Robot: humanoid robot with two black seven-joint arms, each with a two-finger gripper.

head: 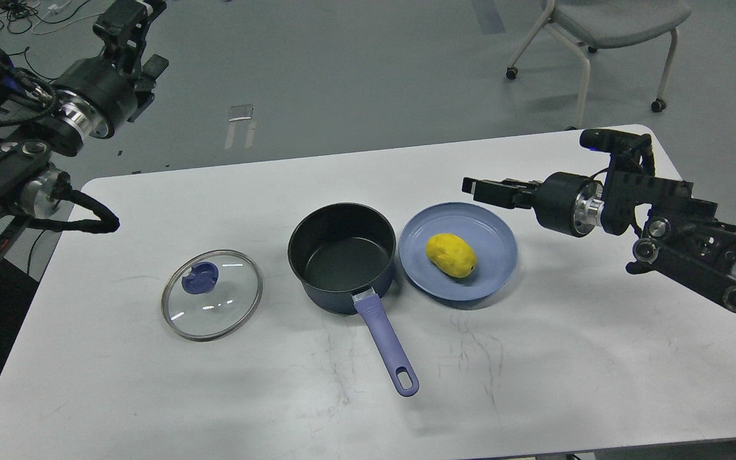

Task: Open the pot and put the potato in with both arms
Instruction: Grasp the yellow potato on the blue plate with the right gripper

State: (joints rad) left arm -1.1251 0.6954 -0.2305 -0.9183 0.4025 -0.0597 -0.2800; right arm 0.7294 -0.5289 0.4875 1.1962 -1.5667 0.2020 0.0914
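While the glass lid (212,294) is lying off the empty pot (342,257) on the desk (534,383), the potato (451,255) is waiting on the blue plate (499,246); the left claw (126,22) is staying open and empty, and the right claw (484,191) is staying empty too, whether it is open or closed staying unclear.

Bright, even overhead light, soft shadows under the pot (342,255), small glints on the lid (212,294) (focus sharp throughout).

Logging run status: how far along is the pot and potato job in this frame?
Done: the pot is open, and its glass lid lies on the table to its left. In hand: nothing. The right gripper hovers above the far right edge of the blue plate, and the left gripper is raised off to the left beyond the table. Left: the potato sits on the plate, not yet grasped or moved into the pot.
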